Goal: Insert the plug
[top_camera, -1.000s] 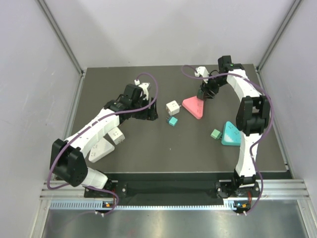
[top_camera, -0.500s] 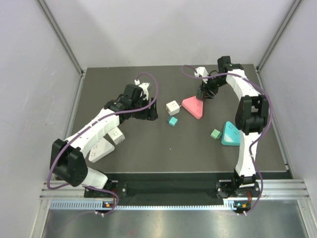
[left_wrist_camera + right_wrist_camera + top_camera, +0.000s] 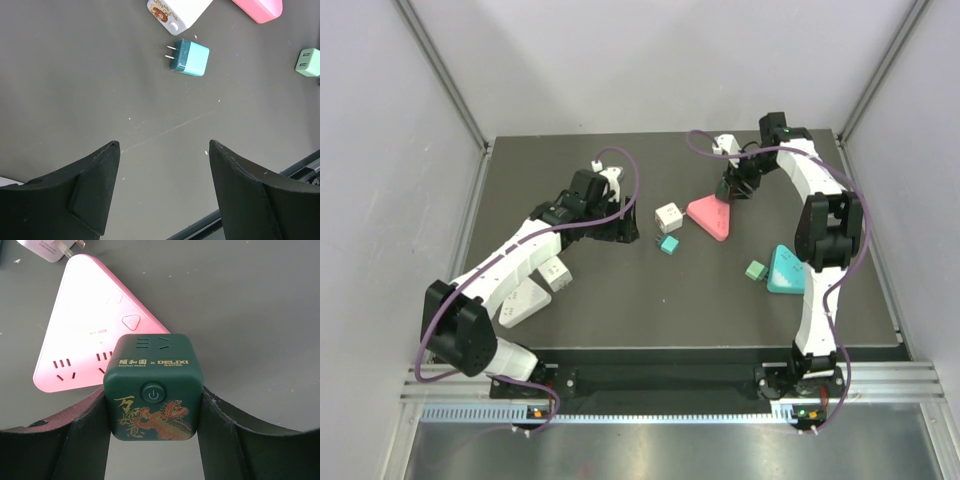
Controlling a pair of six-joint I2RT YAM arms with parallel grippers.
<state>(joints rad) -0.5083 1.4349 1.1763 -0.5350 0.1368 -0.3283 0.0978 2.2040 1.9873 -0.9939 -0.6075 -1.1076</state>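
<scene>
Right hand (image 3: 153, 407) pinches dark green cube-shaped plug adapter (image 3: 152, 375) over the far corner of the pink triangular plastic power strip (image 3: 80, 347) on the dark surface (image 3: 250, 300); left hand (image 3: 162, 145) spread apart; best to square hidden prongs over one socket, then press straight down.

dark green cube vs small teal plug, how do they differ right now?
The dark green cube is clamped in the right end effector by the pink power strip; the teal plug lies loose on the table. The cube carries gold print and a power button; the teal plug is unprinted. The teal plug shows two prongs; the cube shows none. Both are small, boxy adapters.
</scene>
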